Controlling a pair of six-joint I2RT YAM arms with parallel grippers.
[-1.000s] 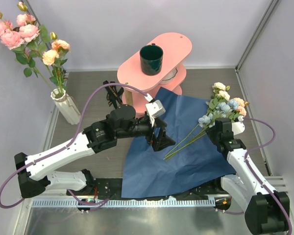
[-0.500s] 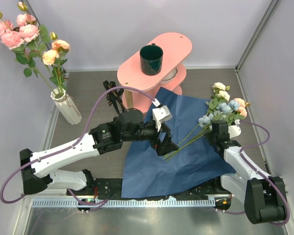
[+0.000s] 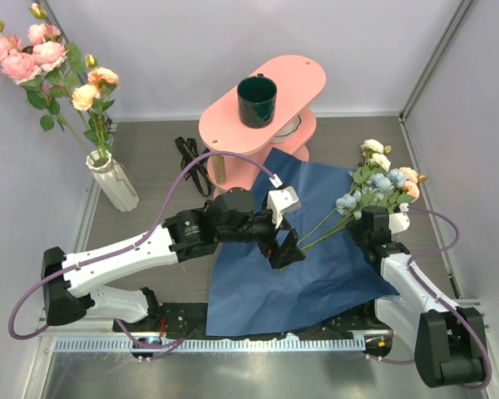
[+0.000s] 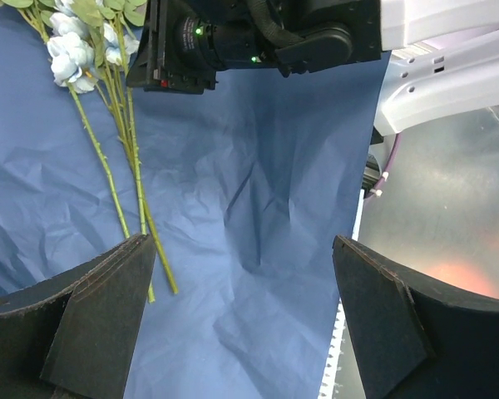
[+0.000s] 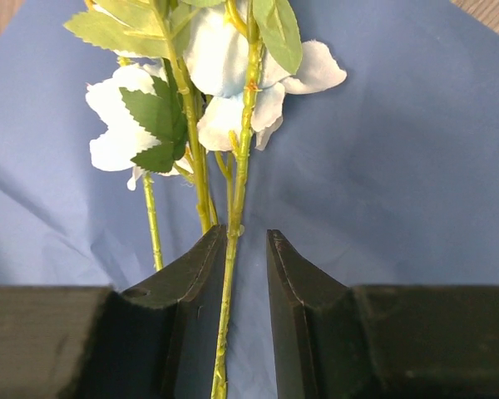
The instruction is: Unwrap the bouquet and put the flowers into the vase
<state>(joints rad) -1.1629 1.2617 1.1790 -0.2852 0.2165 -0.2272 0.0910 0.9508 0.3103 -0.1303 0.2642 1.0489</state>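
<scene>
L jaws wide open, empty, over the blue wrapping paper [image 3: 316, 278]. R jaws part open, closing around stems of the flowers [image 3: 381, 179].

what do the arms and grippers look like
The left arm and right arm both have white link shells with black joints and black bases. A purple cable loops along each arm. A small white camera block sits on the left wrist. The left gripper and right gripper have matte black, wedge-shaped fingers.
</scene>
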